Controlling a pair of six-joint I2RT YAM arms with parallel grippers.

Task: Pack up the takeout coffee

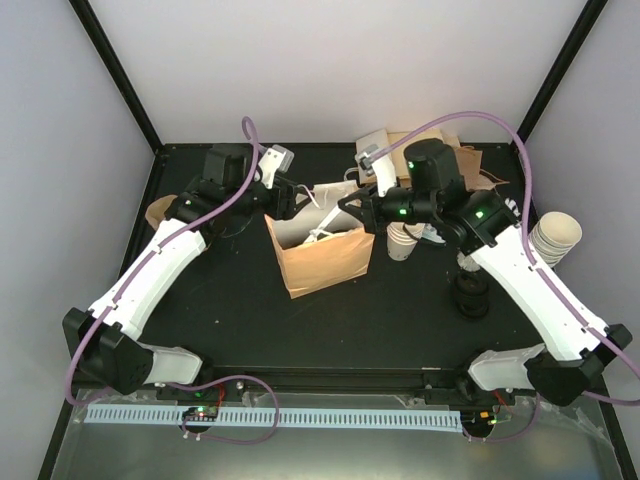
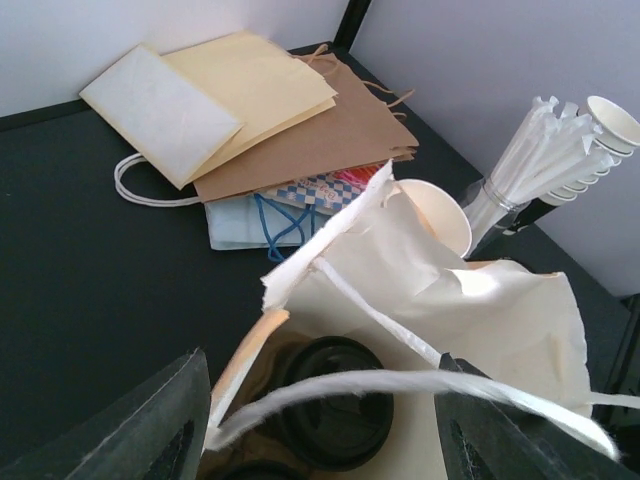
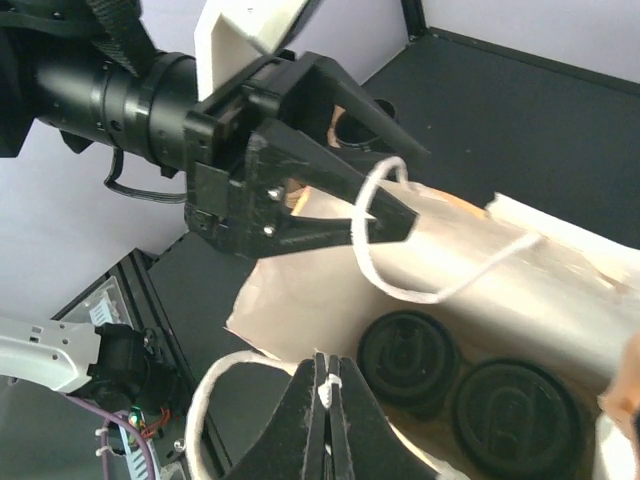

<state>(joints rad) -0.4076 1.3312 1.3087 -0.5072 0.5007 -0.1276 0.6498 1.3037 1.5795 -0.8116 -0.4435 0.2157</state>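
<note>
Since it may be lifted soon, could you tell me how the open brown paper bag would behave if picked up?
Probably floppy: the brown paper bag has a torn, crumpled rim. Likely bottom-weighted, since two black-lidded cups sit low inside.

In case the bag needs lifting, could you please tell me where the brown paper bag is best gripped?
I would take the brown paper bag by its white cord handles, from above: the loops stand clear over the open mouth, while the walls are thin, crumpled paper. The right gripper is shut on one loop.

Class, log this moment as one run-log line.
left gripper open | right gripper shut on bag handle | two black lids inside paper bag
</note>
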